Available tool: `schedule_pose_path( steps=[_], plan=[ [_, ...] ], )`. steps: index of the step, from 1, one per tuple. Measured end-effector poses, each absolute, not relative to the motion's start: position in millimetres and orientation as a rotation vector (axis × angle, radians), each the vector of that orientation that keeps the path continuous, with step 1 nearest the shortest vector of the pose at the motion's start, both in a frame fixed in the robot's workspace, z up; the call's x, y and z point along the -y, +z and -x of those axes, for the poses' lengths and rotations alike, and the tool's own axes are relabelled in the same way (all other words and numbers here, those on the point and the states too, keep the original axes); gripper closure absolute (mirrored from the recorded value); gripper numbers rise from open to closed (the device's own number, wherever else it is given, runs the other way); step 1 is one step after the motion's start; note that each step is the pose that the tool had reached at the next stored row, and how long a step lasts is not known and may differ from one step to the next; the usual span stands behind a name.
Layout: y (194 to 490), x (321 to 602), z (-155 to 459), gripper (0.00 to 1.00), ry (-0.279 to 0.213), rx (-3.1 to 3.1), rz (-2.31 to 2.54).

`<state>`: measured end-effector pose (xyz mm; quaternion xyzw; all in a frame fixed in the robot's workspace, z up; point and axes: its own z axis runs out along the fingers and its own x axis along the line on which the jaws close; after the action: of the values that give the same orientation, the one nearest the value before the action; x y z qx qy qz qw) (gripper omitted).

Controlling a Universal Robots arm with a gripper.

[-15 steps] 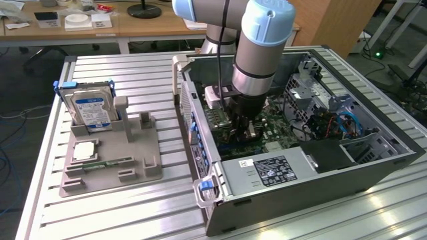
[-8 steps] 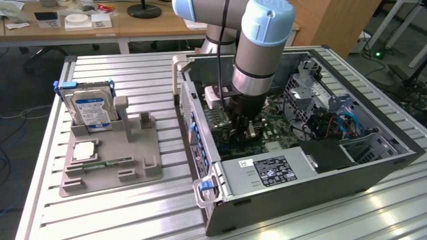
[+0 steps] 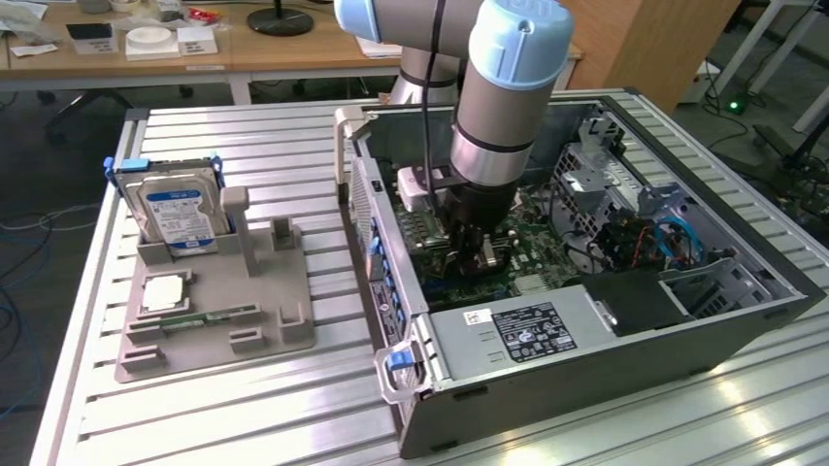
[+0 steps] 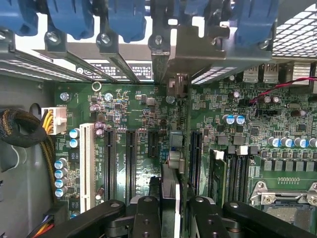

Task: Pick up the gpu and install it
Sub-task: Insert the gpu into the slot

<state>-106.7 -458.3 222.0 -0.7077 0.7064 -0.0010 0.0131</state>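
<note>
Tool (image 4: pixel 172 202) grips the gpu (image 4: pixel 171 173) edge-on over the green motherboard (image 4: pixel 138 114).

The computer case (image 3: pixel 583 398) is open on top, so the way in is from above. The arm (image 3: pixel 512 107) and its end effector (image 3: pixel 469 257), clamped on the gpu (image 4: pixel 171 193), fill the middle. A grey power box (image 3: pixel 518 335) blocks the near end. On the exterior view's right, a metal cage (image 3: pixel 603 180) and loose wires (image 3: pixel 674 238) crowd the wall. Beside the gpu, black slots (image 4: pixel 131 163) lie low on the green board (image 4: pixel 148 109), and a memory stick (image 4: pixel 218 173) stands close by. Blue clips (image 4: pixel 124 20) hang over the board's edge. On the exterior view's left, only a narrow strip of worktop (image 3: pixel 259 417) is bare near the case; a grey holder (image 3: pixel 220 311) with an upright hard drive (image 3: pixel 178 214) sits just beyond it.
</note>
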Motion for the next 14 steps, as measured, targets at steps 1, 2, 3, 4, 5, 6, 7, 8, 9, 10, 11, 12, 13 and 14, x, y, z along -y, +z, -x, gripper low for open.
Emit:
schedule_pose_path(
  steps=[1,2,3,4,5,6,7,8,9,10,11,12,13,14],
  plan=[
    [221.9,458.3,106.7,0.73,-0.003,-2.200,2.206],
    [222.0,458.3,106.7,0.73,-0.003,-2.199,2.206],
    [222.0,458.3,106.7,0.73,-0.003,-2.199,2.206],
    [222.0,458.3,106.7,0.73,-0.003,-2.199,2.207],
    [221.9,458.3,106.7,0.73,-0.002,-2.199,2.207],
    [221.9,458.3,106.7,0.73,-0.003,-2.199,2.206],
    [221.7,458.3,106.8,0.73,-0.003,-2.199,2.206],
    [221.2,458.4,106.7,0.73,-0.003,-2.200,2.207],
    [220.4,458.4,106.7,0.73,-0.003,-2.199,2.207],
    [219.8,458.4,106.7,0.73,-0.003,-2.199,2.207],
    [219.7,458.4,106.7,0.73,-0.003,-2.199,2.207],
    [219.6,458.3,106.7,0.73,-0.003,-2.199,2.206],
    [219.5,458.3,106.7,0.73,-0.003,-2.199,2.206],
    [219.5,458.3,106.7,0.73,-0.002,-2.199,2.206]
  ],
)
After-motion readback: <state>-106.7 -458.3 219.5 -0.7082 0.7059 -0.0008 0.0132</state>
